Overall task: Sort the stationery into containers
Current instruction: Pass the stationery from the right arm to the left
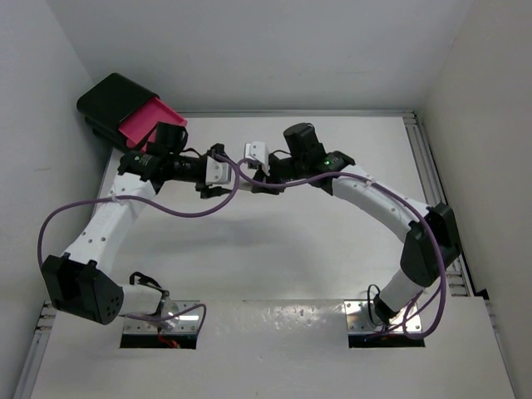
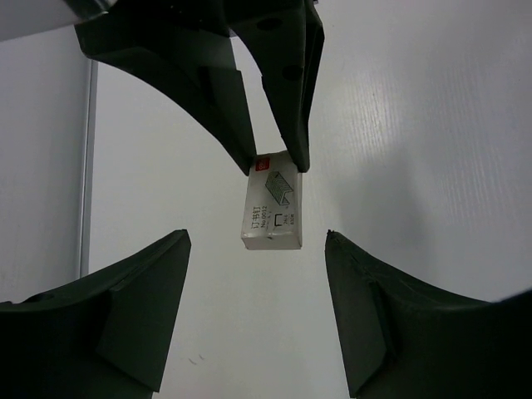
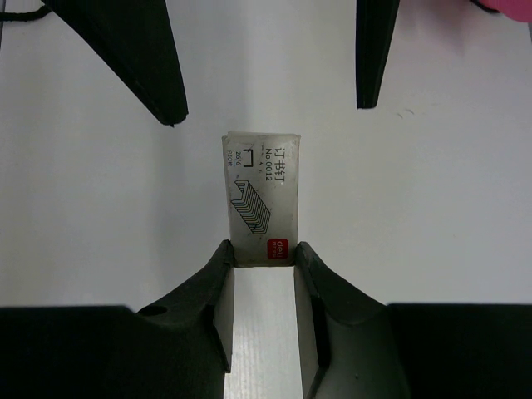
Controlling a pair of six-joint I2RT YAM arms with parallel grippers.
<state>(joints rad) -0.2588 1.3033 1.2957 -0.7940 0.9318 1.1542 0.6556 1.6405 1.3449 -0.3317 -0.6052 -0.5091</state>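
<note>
1. Near the middle of the table [image 1: 291, 241], toward its far side, the two grippers meet nose to nose, with a small staple box [image 3: 262, 204] between them.

2. The right gripper [image 3: 263, 249] is closed on the box, pinching the narrow sides of the end that carries the red mark.

3. The left gripper [image 2: 256, 241] stands wide open. Its fingers flank the box's free end and touch neither side.

4. The box's long axis runs along the line between the two grippers, roughly left to right in the scene. The gripped end is to the right and the free end points left. Its printed broad face is turned toward both wrist cameras.

5. Handling, as a judgement:
   - It is a stiff card box, dense for its size, with smooth faces that could slip.
   - A hard squeeze may dent it, and an end flap could pop and spill staples.
   - The best hold is across the narrow long sides near the middle or the free end, clear of the flaps.

6. At the far left corner, a pink drawer [image 1: 145, 123] juts out of the black cabinet [image 1: 112, 100], well apart from the box.
</note>
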